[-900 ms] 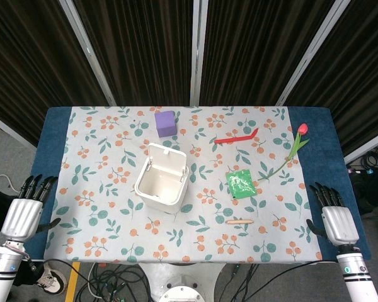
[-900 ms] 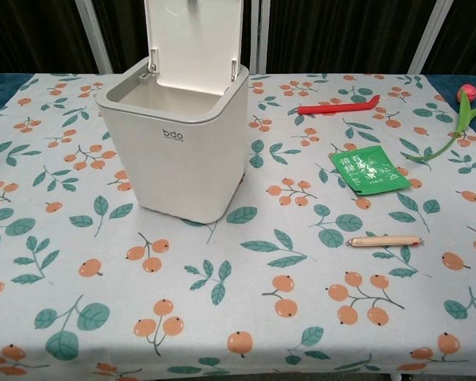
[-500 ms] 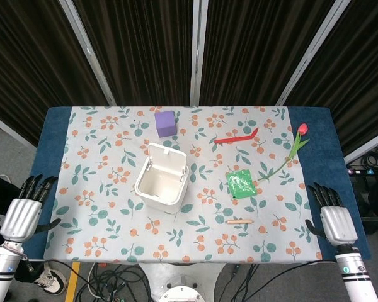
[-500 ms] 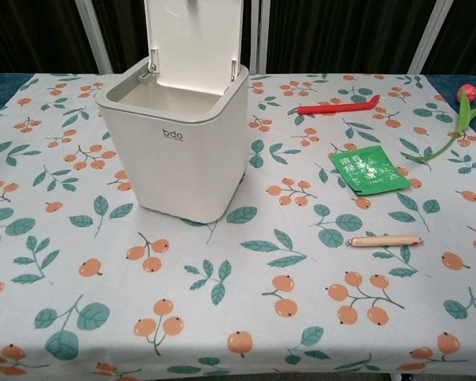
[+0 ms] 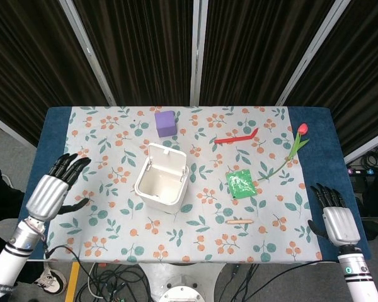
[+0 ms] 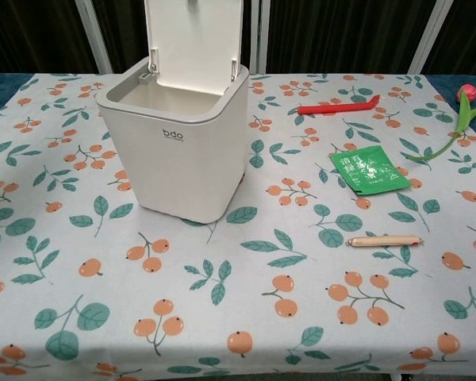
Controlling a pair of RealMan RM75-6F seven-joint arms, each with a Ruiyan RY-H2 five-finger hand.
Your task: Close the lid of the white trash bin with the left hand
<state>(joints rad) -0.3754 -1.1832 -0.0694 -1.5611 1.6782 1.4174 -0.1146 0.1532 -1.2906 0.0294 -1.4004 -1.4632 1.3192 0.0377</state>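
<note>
The white trash bin [image 5: 162, 184] [image 6: 178, 147] stands left of the table's middle with nothing visible inside it. Its lid [image 5: 168, 160] [image 6: 193, 41] is raised upright on the far side. My left hand [image 5: 53, 189] hovers over the table's left edge, well to the left of the bin, holding nothing, fingers apart. My right hand [image 5: 334, 217] stays at the table's near right corner, fingers spread and empty. Neither hand shows in the chest view.
A purple cube [image 5: 166, 123] sits behind the bin. To the right lie a red strip [image 5: 237, 136], a green packet [image 5: 241, 184], a tulip [image 5: 288, 151] and a small wooden stick [image 5: 240, 221]. A floral cloth [image 5: 113, 226] covers the table.
My left hand has risen and moved forward and right, from beside the table's near left corner to over its left edge. The right hand and the bin are unchanged.
</note>
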